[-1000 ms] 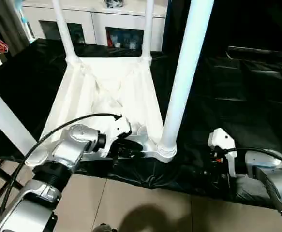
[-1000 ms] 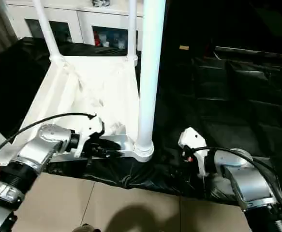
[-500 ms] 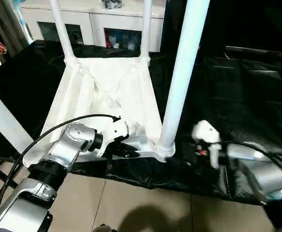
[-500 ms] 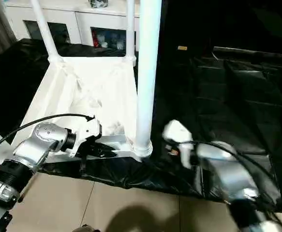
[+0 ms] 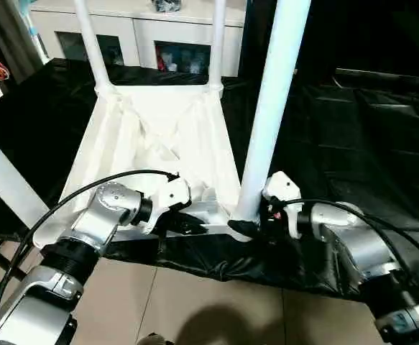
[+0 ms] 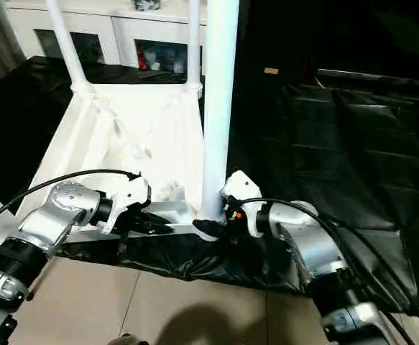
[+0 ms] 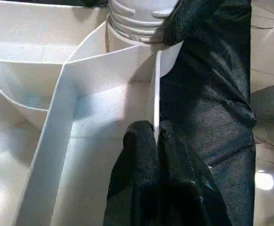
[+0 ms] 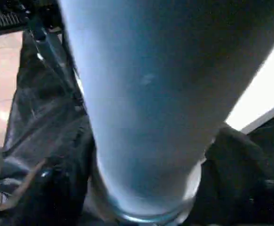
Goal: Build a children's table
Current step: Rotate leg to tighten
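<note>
The table top [image 5: 159, 144] lies upside down on a black sheet [image 5: 353, 144], ribs up, with legs standing in its corner sockets. The landmark here is the near leg [image 5: 270, 115], upright in the near corner socket [image 7: 141, 28].

Left of that leg, the left gripper [image 7: 156, 141] pinches the thin near rim of the top between its two black fingers, just short of the socket. This hold looks like the brace, so it should stay firm and low and not slide along the rim, or the top may shift on the sheet.

At the foot of the leg, the right gripper [image 5: 256, 226] has its fingers on either side of the leg's base, where it meets the socket; whether they are pressing on it I cannot tell. The step in hand seems to be seating this leg. It probably goes best with the leg kept straight and pressed squarely down, since a tilt could jam it in the socket.
</note>
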{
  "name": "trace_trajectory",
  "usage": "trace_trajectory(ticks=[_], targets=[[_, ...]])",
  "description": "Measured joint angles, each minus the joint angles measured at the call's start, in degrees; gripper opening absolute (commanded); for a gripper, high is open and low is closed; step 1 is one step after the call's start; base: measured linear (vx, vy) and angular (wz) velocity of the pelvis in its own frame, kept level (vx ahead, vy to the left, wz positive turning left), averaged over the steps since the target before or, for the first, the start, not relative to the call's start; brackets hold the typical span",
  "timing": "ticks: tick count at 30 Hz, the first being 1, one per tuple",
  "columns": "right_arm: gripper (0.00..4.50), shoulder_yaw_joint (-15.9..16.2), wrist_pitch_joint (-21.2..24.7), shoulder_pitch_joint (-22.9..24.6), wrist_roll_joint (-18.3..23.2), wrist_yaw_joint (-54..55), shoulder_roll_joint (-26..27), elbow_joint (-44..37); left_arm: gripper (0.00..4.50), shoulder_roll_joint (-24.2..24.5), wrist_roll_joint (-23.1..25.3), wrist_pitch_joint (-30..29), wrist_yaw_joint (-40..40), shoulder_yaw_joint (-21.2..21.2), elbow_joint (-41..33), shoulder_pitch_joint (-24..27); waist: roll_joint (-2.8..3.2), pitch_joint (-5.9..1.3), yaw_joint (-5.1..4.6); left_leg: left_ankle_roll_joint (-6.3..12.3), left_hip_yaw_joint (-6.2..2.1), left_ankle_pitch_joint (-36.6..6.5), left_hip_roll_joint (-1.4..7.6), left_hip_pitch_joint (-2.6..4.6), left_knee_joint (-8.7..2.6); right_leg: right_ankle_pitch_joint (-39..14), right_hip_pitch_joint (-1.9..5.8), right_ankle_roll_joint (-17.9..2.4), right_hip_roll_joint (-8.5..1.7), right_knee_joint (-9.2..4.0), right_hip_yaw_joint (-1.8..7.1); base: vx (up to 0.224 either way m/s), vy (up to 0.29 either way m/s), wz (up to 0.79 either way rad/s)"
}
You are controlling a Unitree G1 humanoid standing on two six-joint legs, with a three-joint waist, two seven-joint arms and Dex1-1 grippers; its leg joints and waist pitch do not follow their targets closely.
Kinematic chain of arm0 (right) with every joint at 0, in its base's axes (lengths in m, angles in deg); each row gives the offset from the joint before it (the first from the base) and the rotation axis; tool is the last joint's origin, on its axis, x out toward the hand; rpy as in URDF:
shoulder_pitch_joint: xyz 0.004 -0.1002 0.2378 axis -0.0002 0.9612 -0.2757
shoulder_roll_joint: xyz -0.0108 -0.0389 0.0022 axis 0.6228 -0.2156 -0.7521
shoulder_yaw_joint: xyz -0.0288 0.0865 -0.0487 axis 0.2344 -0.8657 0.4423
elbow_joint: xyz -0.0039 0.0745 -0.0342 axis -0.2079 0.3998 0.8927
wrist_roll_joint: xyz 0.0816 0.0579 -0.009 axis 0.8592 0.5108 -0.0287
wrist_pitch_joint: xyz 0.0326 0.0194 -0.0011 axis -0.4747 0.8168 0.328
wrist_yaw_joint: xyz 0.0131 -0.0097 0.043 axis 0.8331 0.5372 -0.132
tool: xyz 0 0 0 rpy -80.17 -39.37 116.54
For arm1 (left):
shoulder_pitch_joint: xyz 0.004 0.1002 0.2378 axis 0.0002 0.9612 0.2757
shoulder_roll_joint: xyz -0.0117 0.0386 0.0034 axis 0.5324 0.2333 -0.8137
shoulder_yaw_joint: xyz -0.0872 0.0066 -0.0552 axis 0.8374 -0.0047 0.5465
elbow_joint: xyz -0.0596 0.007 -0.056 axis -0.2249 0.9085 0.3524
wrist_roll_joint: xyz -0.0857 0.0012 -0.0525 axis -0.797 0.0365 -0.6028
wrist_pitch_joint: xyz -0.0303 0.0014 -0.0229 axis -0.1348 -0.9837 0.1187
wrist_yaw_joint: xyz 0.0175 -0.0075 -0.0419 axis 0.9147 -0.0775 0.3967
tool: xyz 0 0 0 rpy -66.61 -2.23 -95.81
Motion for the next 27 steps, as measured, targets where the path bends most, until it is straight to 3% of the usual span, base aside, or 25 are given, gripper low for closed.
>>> trace_trajectory(ticks=[7, 10, 16, 17, 21, 25, 26, 27], targets=[[2.79, -0.02, -1.17, -1.11, 0.46, -0.52, 1.33, 2.91, 0.00, 0.06, -0.02, 0.10, 0.19, 0.65, 0.69, -0.03, -0.13, 0.00, -0.52, 0.00, 0.00, 0.00, 0.00, 0.04, 0.00, 0.05, 0.01, -0.02, 0.00, 0.00, 0.00, 0.000, 0.000, 0.00], [2.72, -1.73, -2.35, -1.91, 0.47, 2.14, 3.26, 6.12, 0.00, -1.09, 0.36, 0.07, 2.62, 1.17, 2.14, -0.67, -0.16, -0.02, -0.63, 0.00, 0.00, 0.00, 0.00, 0.09, -0.01, 0.07, 0.02, -0.03, 0.00, 0.03, 0.00, 0.000, 0.000, 0.00], [2.69, -7.35, -2.80, -2.36, -0.22, 19.09, 10.44, 10.81, 0.00, -7.41, 3.07, -1.18, 13.22, 1.87, 7.08, -4.06, -0.25, -0.06, -0.52, -0.01, 0.00, 0.01, -0.06, 0.20, -0.02, 0.07, 0.11, -0.02, -0.05, -0.01, 0.02, 0.000, 0.000, 0.00], [2.69, -9.07, -2.63, -3.13, -0.78, 24.93, 12.85, 12.26, 0.00, -9.16, 3.72, -1.54, 16.44, 2.23, 8.79, -5.08, -0.25, -0.07, -0.58, -0.01, 0.00, 0.01, -0.09, 0.30, -0.02, 0.07, 0.20, -0.01, -0.06, -0.01, 0.03, 0.000, 0.000, 0.00], [2.69, -11.09, -3.66, -7.26, -2.72, 36.28, 16.68, 18.56, 0.00, -13.30, 5.03, -2.02, 23.32, 2.96, 13.01, -7.37, -0.15, -0.13, -0.65, 0.00, 0.00, 0.00, -0.15, 0.45, -0.06, 0.05, 0.39, 0.02, -0.13, -0.26, 0.02, 0.000, 0.000, 0.00], [2.69, -11.53, -6.33, -9.25, -3.00, 38.30, 17.46, 22.85, 0.00, -14.34, 5.37, -1.71, 24.90, 3.69, 14.85, -8.08, 0.02, -0.27, -0.66, 0.01, 0.02, -0.01, -0.31, 0.47, -0.08, 0.03, 0.41, 0.04, -0.28, -0.28, 0.02, 0.000, 0.000, 0.00], [3.04, -11.81, -6.93, -9.25, -3.00, 38.29, 17.58, 23.19, 0.00, -14.45, 5.49, -1.53, 24.90, 3.81, 14.94, -8.08, 0.04, -0.28, -0.65, 0.02, 0.03, -0.01, -0.32, 0.48, -0.08, 0.03, 0.42, 0.04, -0.30, -0.28, 0.02, 0.000, 0.000, 0.00], [3.04, -12.16, -7.32, -9.25, -2.99, 38.21, 17.72, 23.41, 0.00, -14.49, 5.56, -1.27, 24.88, 3.90, 14.99, -8.07, 0.03, -0.28, -0.64, 0.02, 0.04, -0.01, -0.33, 0.47, -0.12, 0.03, 0.40, 0.04, -0.31, -0.28, 0.02, 0.000, 0.000, 0.00]])
